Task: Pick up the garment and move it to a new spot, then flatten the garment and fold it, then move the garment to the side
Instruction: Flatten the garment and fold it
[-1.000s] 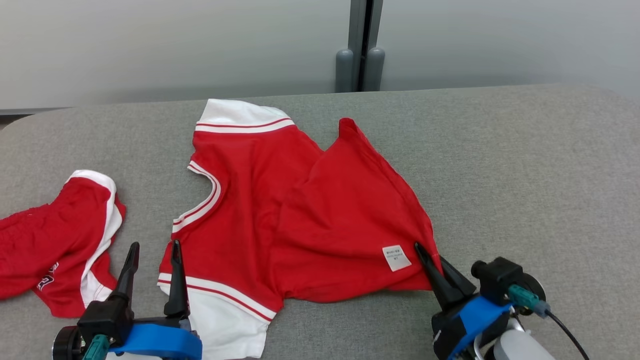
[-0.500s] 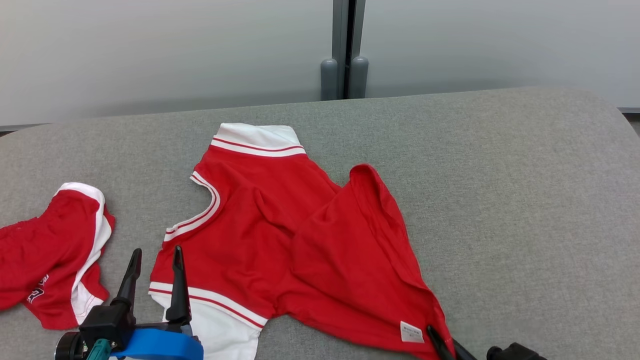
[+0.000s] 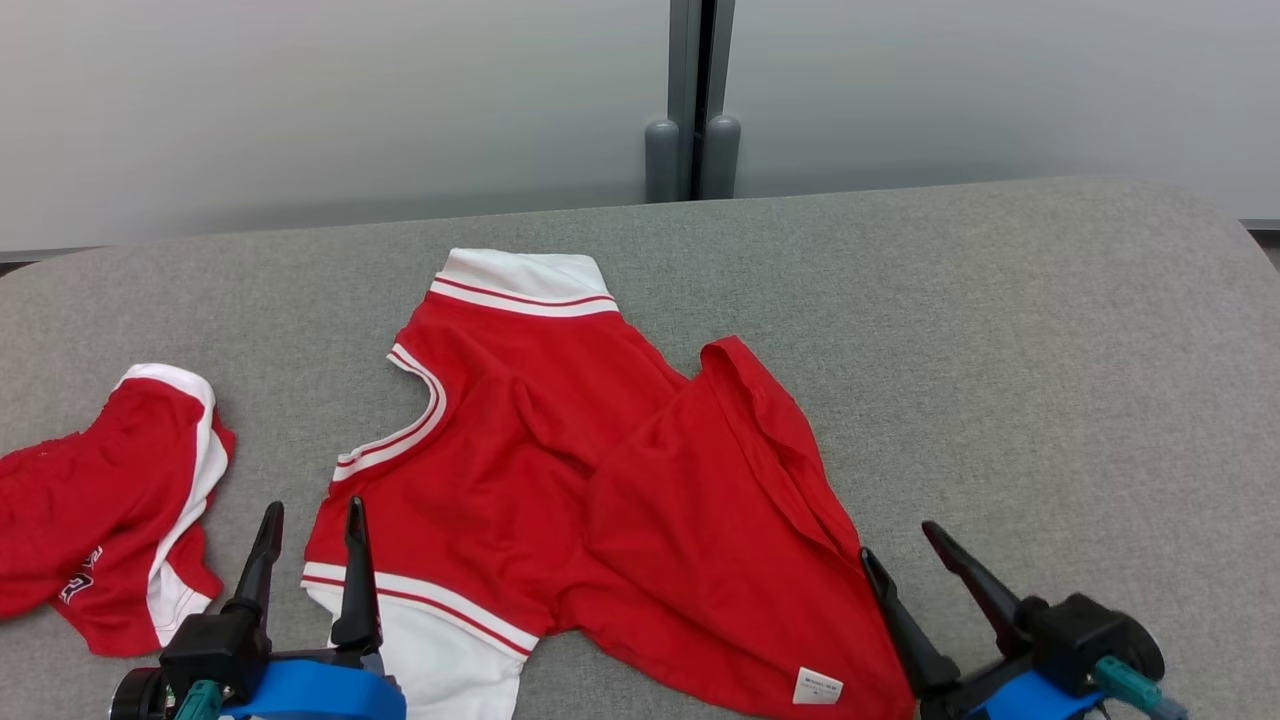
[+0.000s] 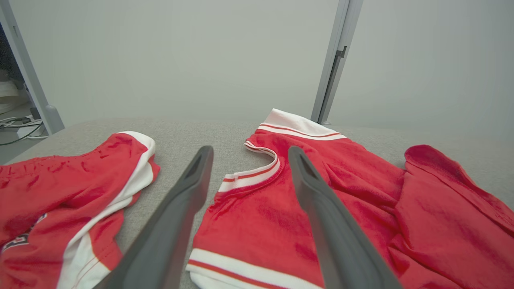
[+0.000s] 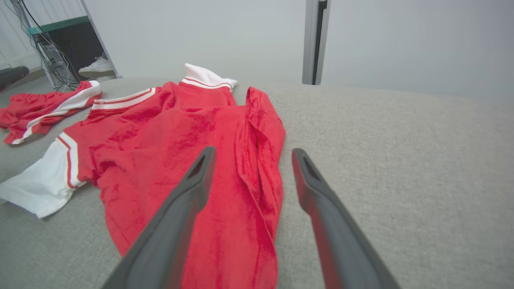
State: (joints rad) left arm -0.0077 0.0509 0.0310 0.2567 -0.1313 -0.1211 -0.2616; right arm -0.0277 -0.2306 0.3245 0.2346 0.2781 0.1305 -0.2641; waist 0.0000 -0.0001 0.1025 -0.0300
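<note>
The garment (image 3: pixel 560 470) was soft, matt red cloth with white ribbed trim, the surface (image 3: pixel 1050 350) beneath it coarse grey woven fabric, and the fingers (image 3: pixel 985 590) of the right gripper (image 3: pixel 895 538) looked smooth, matt dark plastic.

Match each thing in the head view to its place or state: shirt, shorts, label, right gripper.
Things:
1. shirt
2. shorts
3. label
4. right gripper

Places or states:
a. far left
b. open and empty
c. centre, crumpled
d. near right corner of the shirt

Pairs: 1-c, 2-a, 3-d, 4-b.
</note>
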